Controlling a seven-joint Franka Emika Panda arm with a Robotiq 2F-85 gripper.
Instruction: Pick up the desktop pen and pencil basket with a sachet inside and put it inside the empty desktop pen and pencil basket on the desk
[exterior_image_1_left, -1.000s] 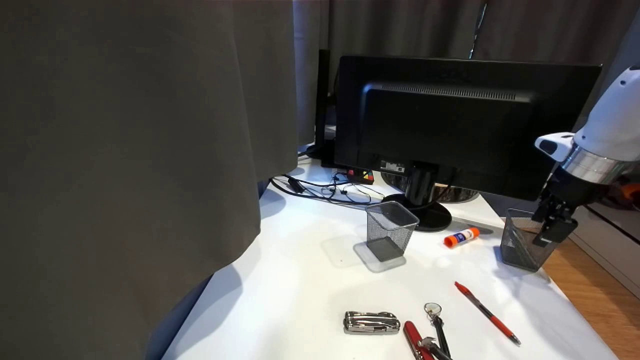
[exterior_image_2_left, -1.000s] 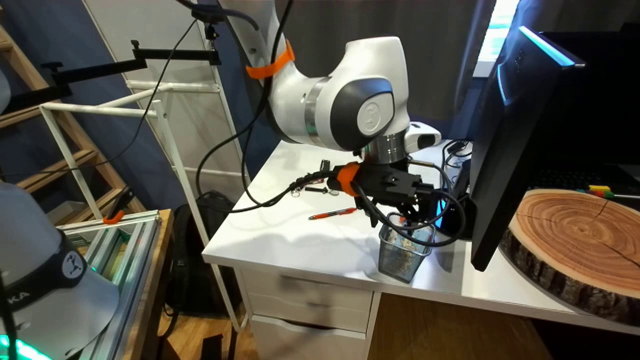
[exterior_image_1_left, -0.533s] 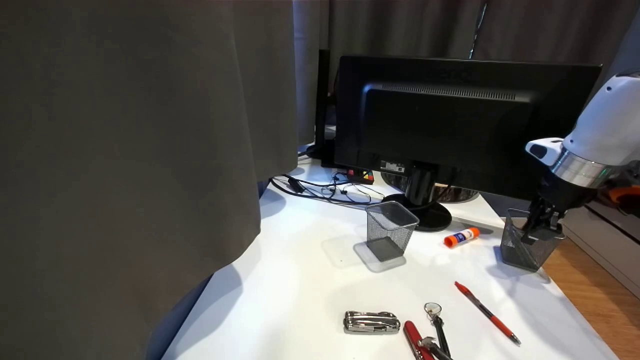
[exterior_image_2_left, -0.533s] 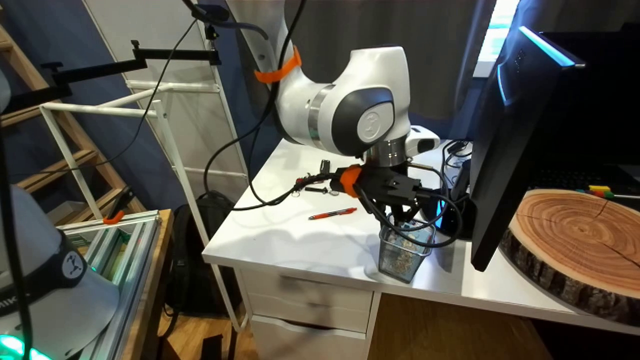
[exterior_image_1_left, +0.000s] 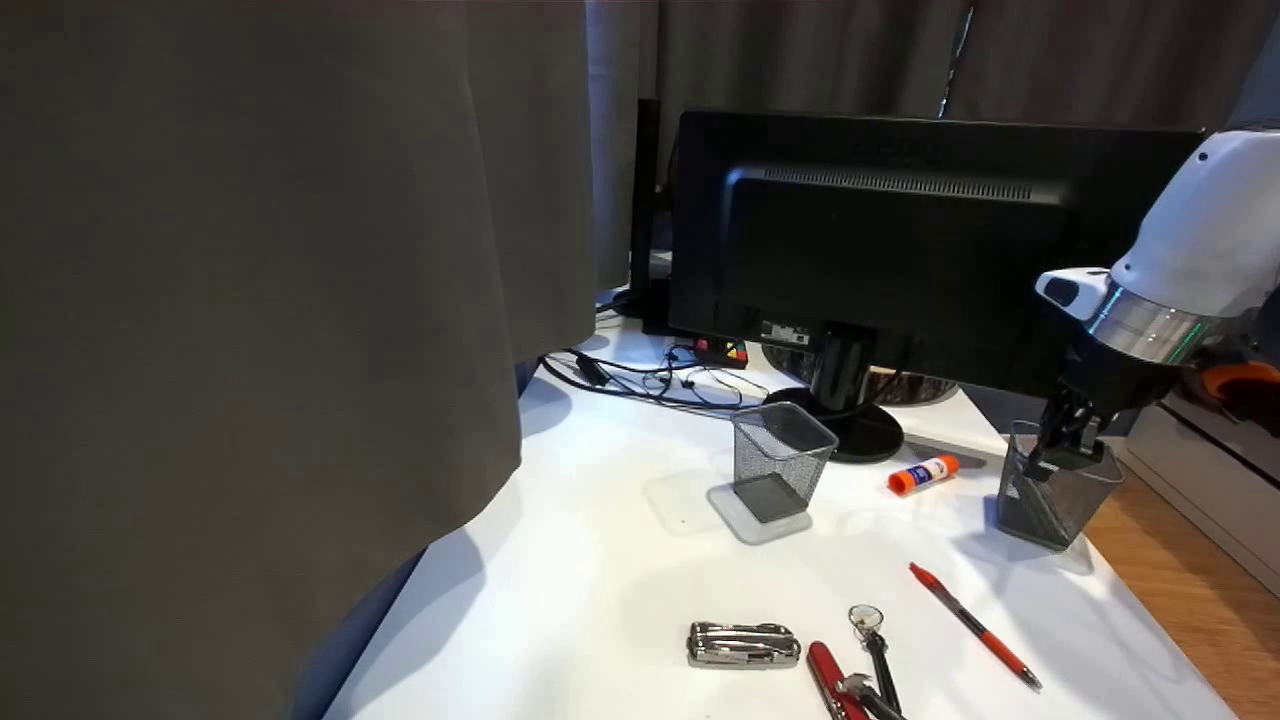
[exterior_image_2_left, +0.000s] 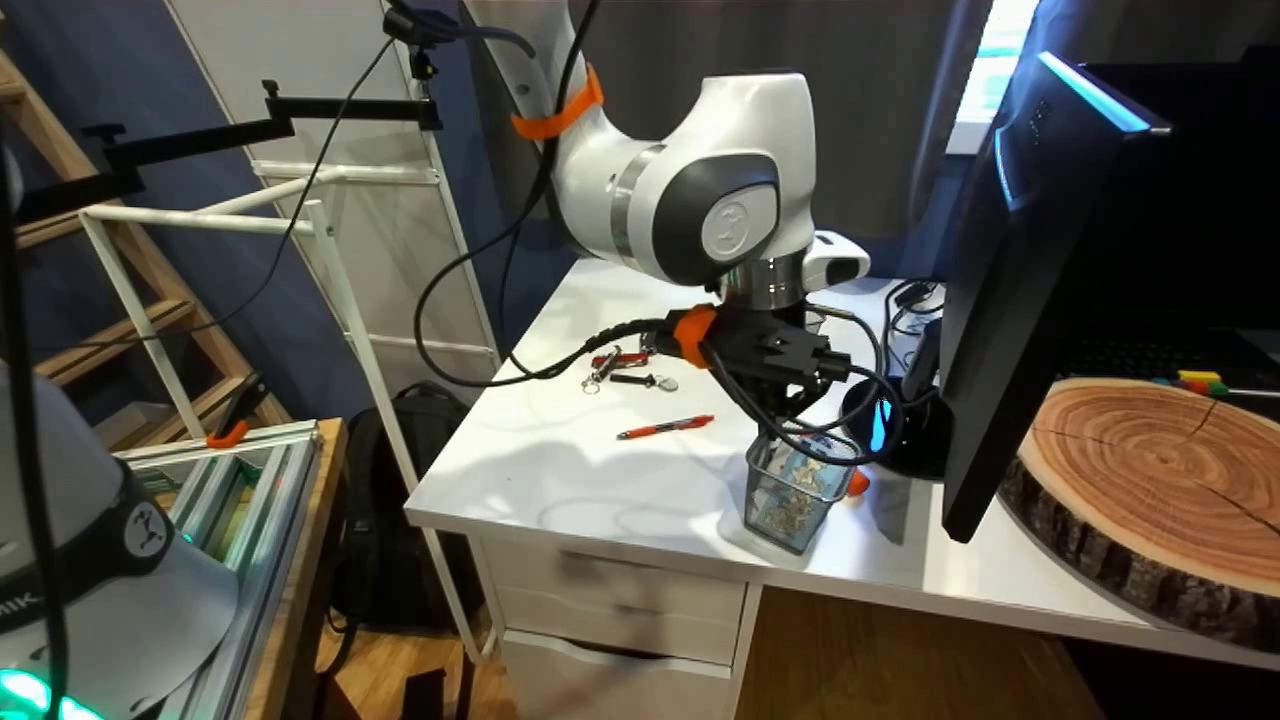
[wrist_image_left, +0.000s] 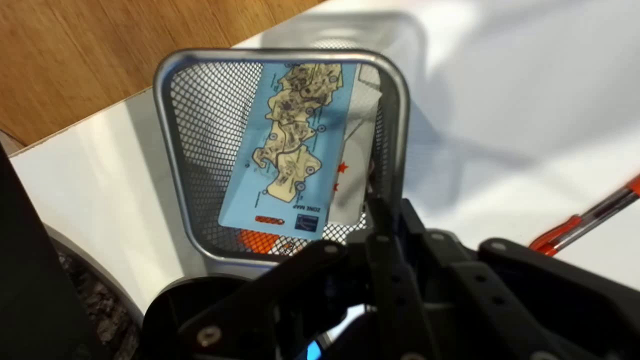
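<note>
Under the tool (wrist_image_left: 395, 212), basket (wrist_image_left: 210, 117) pinched at rim, sachet (wrist_image_left: 292, 145) inside

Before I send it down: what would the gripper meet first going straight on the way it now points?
Probably the white desk, met by the basket that the gripper holds; whether the two touch now is unclear.
</note>
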